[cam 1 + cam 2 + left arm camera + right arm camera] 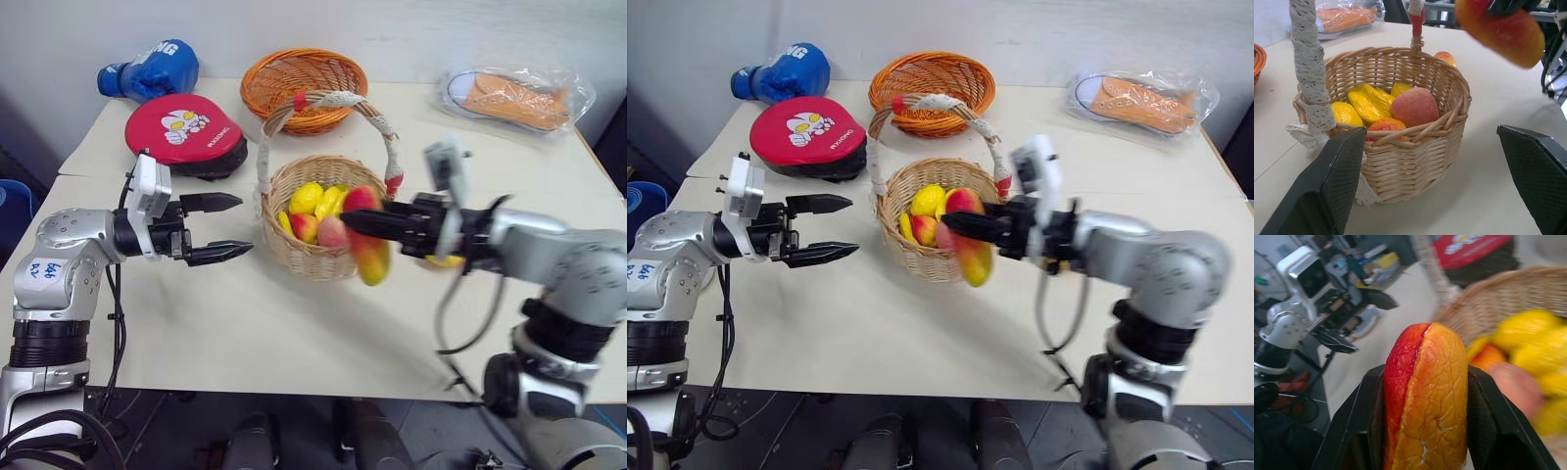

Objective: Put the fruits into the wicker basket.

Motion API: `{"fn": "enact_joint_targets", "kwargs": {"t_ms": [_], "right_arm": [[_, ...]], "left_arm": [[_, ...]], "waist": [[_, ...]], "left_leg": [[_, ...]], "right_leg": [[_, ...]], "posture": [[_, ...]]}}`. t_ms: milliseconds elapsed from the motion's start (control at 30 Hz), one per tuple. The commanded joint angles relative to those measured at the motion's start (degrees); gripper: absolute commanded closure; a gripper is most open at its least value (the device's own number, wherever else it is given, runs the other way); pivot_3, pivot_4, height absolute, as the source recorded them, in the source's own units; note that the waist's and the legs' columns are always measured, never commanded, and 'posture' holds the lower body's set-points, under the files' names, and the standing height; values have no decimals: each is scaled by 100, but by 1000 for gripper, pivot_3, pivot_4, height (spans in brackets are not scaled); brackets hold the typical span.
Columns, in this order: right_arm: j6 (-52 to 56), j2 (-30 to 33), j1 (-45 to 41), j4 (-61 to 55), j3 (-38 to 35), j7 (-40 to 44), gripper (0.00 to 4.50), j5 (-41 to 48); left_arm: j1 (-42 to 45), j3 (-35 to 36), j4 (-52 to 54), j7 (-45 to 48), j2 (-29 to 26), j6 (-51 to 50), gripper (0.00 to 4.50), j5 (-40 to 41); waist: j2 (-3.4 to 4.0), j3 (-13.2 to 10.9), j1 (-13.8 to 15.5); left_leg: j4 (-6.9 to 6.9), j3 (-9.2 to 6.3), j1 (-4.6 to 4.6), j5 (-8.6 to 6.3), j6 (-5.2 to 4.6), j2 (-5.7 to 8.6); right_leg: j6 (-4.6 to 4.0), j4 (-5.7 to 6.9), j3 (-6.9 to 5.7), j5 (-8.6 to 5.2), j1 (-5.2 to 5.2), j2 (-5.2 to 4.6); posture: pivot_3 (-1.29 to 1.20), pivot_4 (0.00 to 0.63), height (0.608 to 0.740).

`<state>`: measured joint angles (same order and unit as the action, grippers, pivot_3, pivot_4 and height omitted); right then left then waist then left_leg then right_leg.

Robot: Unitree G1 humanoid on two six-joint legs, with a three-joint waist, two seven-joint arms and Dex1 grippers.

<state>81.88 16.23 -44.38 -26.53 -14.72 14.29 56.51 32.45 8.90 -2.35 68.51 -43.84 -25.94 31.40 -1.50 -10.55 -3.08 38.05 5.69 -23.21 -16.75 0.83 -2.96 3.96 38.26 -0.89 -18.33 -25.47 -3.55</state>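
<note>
Mango (370, 253) pinched in right fingers (364, 223) at wicker basket (323, 257) rim | left fingers (227, 228) spread, empty | risk: early release drops mango outside onto surface (294, 333)

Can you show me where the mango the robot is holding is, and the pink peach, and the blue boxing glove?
mango (1425, 401), right wrist view, its orange front between the fingers
peach (1415, 106), left wrist view, its round top
blue boxing glove (152, 70), left eye view, its padded fist
</note>
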Motion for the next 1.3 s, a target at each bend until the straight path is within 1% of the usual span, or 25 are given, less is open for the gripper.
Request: {"fn": "enact_joint_targets", "kwargs": {"t_ms": [33, 67, 133, 233, 300, 367, 433, 467, 567, 633, 667, 733, 800, 900, 967, 1067, 1100, 1133, 1200, 1233, 1300], "right_arm": [[-1117, -245, -74, -216, 704, -394, 2814, -883], [-1446, -319, -96, -112, 915, -459, 2814, -1175], [-1788, -424, -130, 90, 1117, -504, 2814, -1469], [-2568, -559, -274, 704, 1516, -575, 2814, -2187], [-3028, -546, -308, 1034, 1697, -513, 2814, -2578], [-3299, -543, -334, 1250, 1732, -430, 2814, -2773], [-3384, -478, -348, 1341, 1782, -246, 2090, -2843], [-3430, -432, -340, 1346, 1829, -142, 1810, -2890], [-3461, -286, -234, 1204, 1833, 31, 762, -2961], [-3146, -248, -120, 886, 1507, 276, 90, -2443], [-3037, -190, -69, 735, 1394, 398, 37, -2252], [-3037, 207, 194, 211, 1343, 956, 37, -1961], [-3037, 569, 539, -251, 1253, 1275, 37, -1742], [-2995, 1097, 1187, -869, 934, 1528, 37, -1429], [-3083, 1473, 1900, -1347, 465, 1794, 37, -1127], [-4079, 1677, 3493, -1814, -650, 2452, 37, -1212], [-4347, 1754, 4079, -1878, -998, 2664, 37, -1376], [-4549, 1794, 4591, -1870, -1304, 2760, 37, -1563], [-5269, 1730, 5631, -1638, -1901, 3076, 37, -2056], [-5823, 1523, 6080, -1333, -2288, 3216, 37, -2244], [-6569, 1237, 6572, -886, -2738, 3358, 37, -2394]], "left_arm": [[-29, 169, 358, -35, -88, -95, 0, 196], [-80, 230, 442, -39, -79, -157, 0, 291], [-143, 317, 560, -81, -70, -300, 0, 433], [-273, 347, 741, -126, -93, -388, 0, 502], [-325, 361, 773, -177, -60, -361, 0, 482], [-342, 367, 790, -250, -17, -340, 0, 474], [-357, 354, 813, -298, 8, -330, 0, 481], [-370, 354, 822, -317, 19, -327, 0, 492], [-428, 341, 846, -359, 60, -308, 0, 509], [-439, 366, 858, -364, 101, -386, 0, 618], [-434, 375, 863, -368, 112, -428, 0, 663], [-424, 336, 824, -300, 89, -434, 0, 675], [-415, 287, 735, -219, 71, -383, 0, 644], [-410, 229, 614, -130, 98, -316, 0, 592], [-438, 219, 585, -69, 106, -294, 0, 599], [-461, 180, 491, 70, 138, -93, 0, 521], [-483, 203, 447, 103, 220, 179, 0, 449], [-494, 211, 395, 88, 305, 456, 0, 352], [-507, 148, 316, 135, 363, 671, 0, 253], [-504, 78, 296, 209, 348, 623, 0, 262], [-501, -24, 276, 327, 313, 533, 0, 284]], "waist": [[-5, 3, 17], [-5, 3, 22], [-5, 3, 14], [-6, 3, 7], [-6, 3, 1], [-6, 3, -1], [-5, 3, -5], [-5, 3, -7], [-6, 3, -7], [-6, 3, 2], [-5, 3, 6], [-5, 3, 12], [-6, 3, 27], [-7, 3, 97], [-7, 3, 132], [-8, 4, 184], [-8, 4, 201], [-7, 4, 236], [-8, 4, 292], [-7, 4, 294], [-9, 4, 282]], "left_leg": [[1, -2, -1, -1, -2, 4], [2, -3, -1, -3, -4, 9], [2, -2, -6, -5, -9, 13], [2, -2, -5, -5, -10, 14], [4, -1, -5, -4, -9, 13], [3, -1, -3, -4, -8, 11], [3, -1, -4, -4, -8, 10], [2, -1, -4, -4, -8, 10], [2, -1, -3, -4, -8, 9], [2, -2, -3, -4, -8, 8], [2, -2, -4, -4, -8, 8], [2, -3, -4, -4, -8, 8], [1, -4, -5, -6, -12, 9], [2, -6, -4, -9, -16, 11], [2, -2, -2, -11, -21, 12], [-1, -6, -1, -24, -41, 11], [-1, -13, -1, -24, -42, 14], [-1, -12, 2, -25, -42, 16], [3, -11, 16, -27, -48, 22], [5, -11, 26, -28, -50, 22], [-3, -10, 79, -35, -58, 24]], "right_leg": [[0, 2, -2, 0, 0, -4], [0, 2, -2, 0, 1, -8], [3, -3, 0, 2, 1, -11], [4, -2, -1, 2, 1, -12], [4, -2, -1, 2, 1, -11], [4, -2, -2, 2, 1, -9], [4, -2, -2, 2, 1, -7], [4, -2, -1, 2, 1, -8], [4, -1, -1, 2, 1, -8], [4, -1, -2, 2, 1, -8], [4, 0, -3, 2, 1, -8], [4, -1, -3, 2, 1, -9], [4, -4, -5, 2, 2, -10], [4, -24, -8, 2, 7, -10], [4, -31, -5, 2, 7, -10], [4, -41, -9, 2, 11, -6], [4, -43, -13, 2, 16, -5], [5, -45, -13, 2, 18, -5], [7, -50, -15, 3, 36, 2], [10, -58, -16, 4, 52, 3], [11, -78, -19, 4, 111, 13]], "posture": [[0, 150, 740], [0, 150, 740], [0, 150, 740], [0, 150, 740], [0, 150, 740], [0, 150, 740], [0, 150, 740], [0, 150, 740], [0, 150, 740], [0, 150, 740], [0, 150, 740], [0, 150, 740], [0, 150, 740], [0, 150, 740], [0, 150, 740], [0, 150, 740], [0, 150, 740], [0, 150, 740], [0, 150, 740], [0, 150, 740], [0, 150, 740]]}}
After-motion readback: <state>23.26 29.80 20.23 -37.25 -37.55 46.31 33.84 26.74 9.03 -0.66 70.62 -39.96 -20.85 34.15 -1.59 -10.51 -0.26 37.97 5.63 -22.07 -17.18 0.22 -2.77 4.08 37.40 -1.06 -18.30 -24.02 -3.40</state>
